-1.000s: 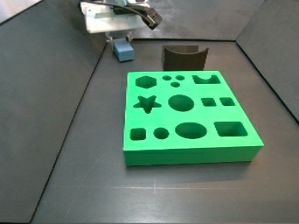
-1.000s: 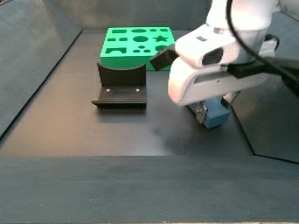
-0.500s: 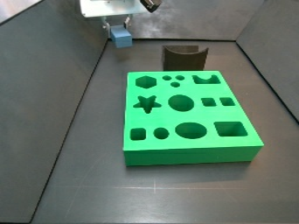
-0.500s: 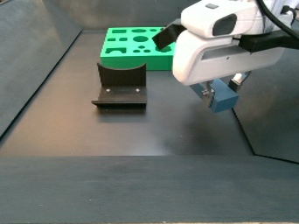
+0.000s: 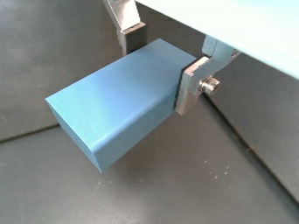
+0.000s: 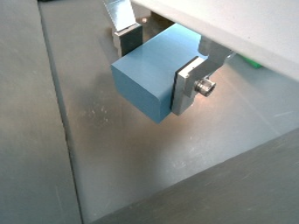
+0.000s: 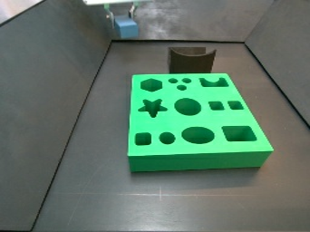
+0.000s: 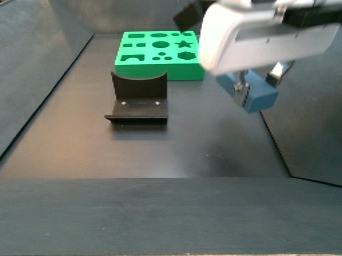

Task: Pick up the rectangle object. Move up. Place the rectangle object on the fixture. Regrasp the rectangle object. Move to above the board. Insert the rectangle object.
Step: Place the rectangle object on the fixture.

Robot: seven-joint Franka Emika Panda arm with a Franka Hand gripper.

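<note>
The rectangle object [image 5: 122,105], a plain blue-grey block, is clamped between my gripper's [image 5: 159,61] two silver fingers in both wrist views [image 6: 155,70]. In both side views the gripper [image 8: 251,92] holds the block [image 8: 259,97] well above the dark floor, near the top of the picture [image 7: 125,27]. The fixture [image 8: 138,97], a dark notched bracket [image 7: 191,58], stands on the floor to the left of the gripper. The green board [image 7: 194,118] with its many cut-out holes lies flat on the floor [image 8: 160,52].
Grey side walls [image 7: 61,63] slope up around the dark floor. A floor seam [image 6: 65,131] runs under the gripper.
The gripper has risen with the block held in it, from just above the floor to high above it. Board and fixture have not moved.
</note>
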